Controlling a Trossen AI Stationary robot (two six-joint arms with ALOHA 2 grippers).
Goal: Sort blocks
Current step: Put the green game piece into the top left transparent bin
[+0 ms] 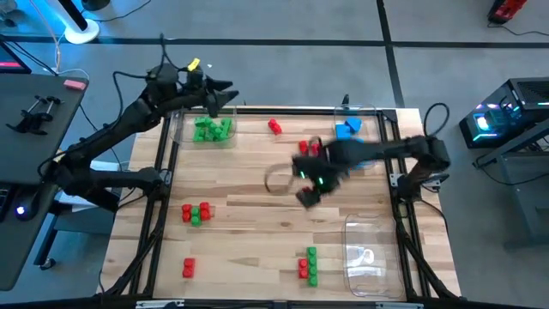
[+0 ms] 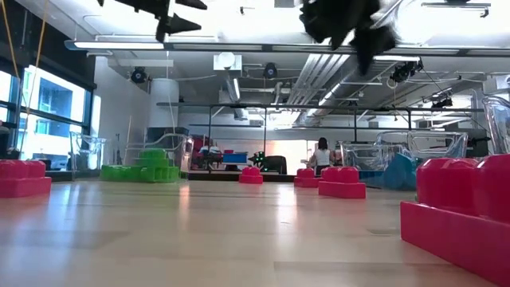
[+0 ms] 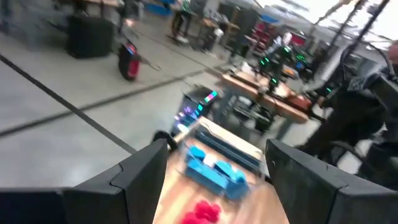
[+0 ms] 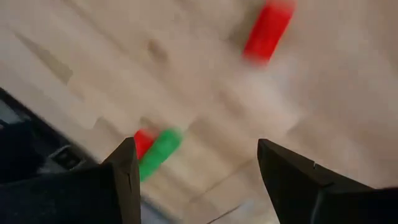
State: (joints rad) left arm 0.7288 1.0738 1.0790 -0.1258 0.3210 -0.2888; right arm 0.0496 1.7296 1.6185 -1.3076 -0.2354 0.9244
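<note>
Red, green and blue blocks lie scattered on the wooden table. Green blocks (image 1: 213,130) sit in a clear tray at the far left. Blue blocks (image 1: 347,129) sit in a clear tray at the far right; they also show in the left wrist view (image 3: 214,171). Red blocks (image 1: 309,148) lie beside my right arm. My left gripper (image 1: 225,94) is open and empty, raised above the green blocks' tray. My right gripper (image 1: 306,190) is open and empty, raised over the table's middle; its wrist view (image 4: 196,171) shows a red-and-green pair (image 4: 155,151) and a red block (image 4: 267,30) below.
A red-green group (image 1: 196,213) lies at left, a red block (image 1: 189,267) near the front left, a green-red stack (image 1: 308,263) at the front middle, a lone red block (image 1: 274,127) at the far side. A clear tray (image 1: 364,253) stands at front right. A curved clear piece (image 1: 278,180) hangs beside my right gripper, above mid-table.
</note>
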